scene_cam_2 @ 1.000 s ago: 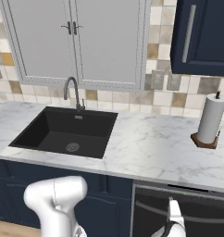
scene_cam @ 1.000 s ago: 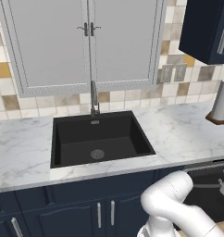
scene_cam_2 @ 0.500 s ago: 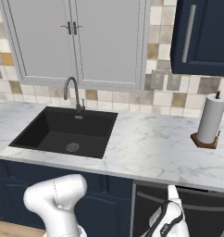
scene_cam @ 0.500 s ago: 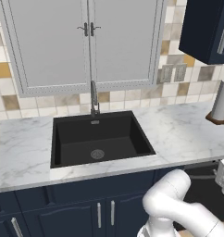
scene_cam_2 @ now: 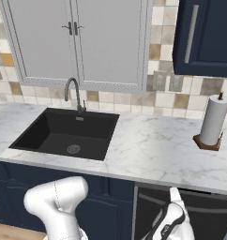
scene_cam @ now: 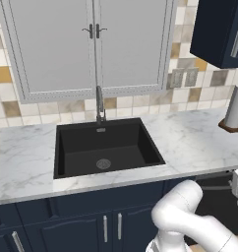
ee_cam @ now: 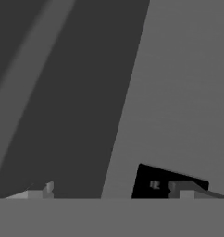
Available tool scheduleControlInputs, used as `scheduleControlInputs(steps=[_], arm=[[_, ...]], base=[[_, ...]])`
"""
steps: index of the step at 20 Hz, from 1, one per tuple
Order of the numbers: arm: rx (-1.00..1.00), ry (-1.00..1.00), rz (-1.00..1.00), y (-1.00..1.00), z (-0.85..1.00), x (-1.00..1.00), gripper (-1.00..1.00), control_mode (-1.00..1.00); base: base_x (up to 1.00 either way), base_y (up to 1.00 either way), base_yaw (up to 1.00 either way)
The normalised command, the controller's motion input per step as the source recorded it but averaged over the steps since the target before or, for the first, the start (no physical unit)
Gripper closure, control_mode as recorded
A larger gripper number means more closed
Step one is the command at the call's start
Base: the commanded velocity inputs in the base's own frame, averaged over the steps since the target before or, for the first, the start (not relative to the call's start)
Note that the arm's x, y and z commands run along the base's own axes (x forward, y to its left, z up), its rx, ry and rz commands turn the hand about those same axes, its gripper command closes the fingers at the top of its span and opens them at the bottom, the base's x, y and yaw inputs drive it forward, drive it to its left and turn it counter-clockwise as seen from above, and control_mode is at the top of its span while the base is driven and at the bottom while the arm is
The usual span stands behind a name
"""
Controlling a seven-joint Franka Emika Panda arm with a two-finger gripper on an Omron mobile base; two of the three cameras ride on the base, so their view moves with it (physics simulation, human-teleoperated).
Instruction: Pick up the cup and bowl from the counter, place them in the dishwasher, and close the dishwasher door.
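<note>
Since a second ago my white arm's gripper [scene_cam_2: 174, 193] has risen at lower right before the dark grey dishwasher door [scene_cam_2: 204, 211], fingers spread wide, nothing between them.

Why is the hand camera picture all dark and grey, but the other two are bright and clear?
Hand view: flat grey and dark bands, too close to tell what surface it is. Left base view: evenly lit and sharp, the counter bright, no glare. Right base view: just as clear, with a brown wooden base under the paper-towel roll.
</note>
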Motion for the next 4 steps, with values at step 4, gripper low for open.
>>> scheduleControlInputs(steps=[4], arm=[[-0.52, -0.34, 0.00, 0.00, -1.00, 0.46, -1.00, -1.00]], base=[[0.00, 0.00, 0.00]])
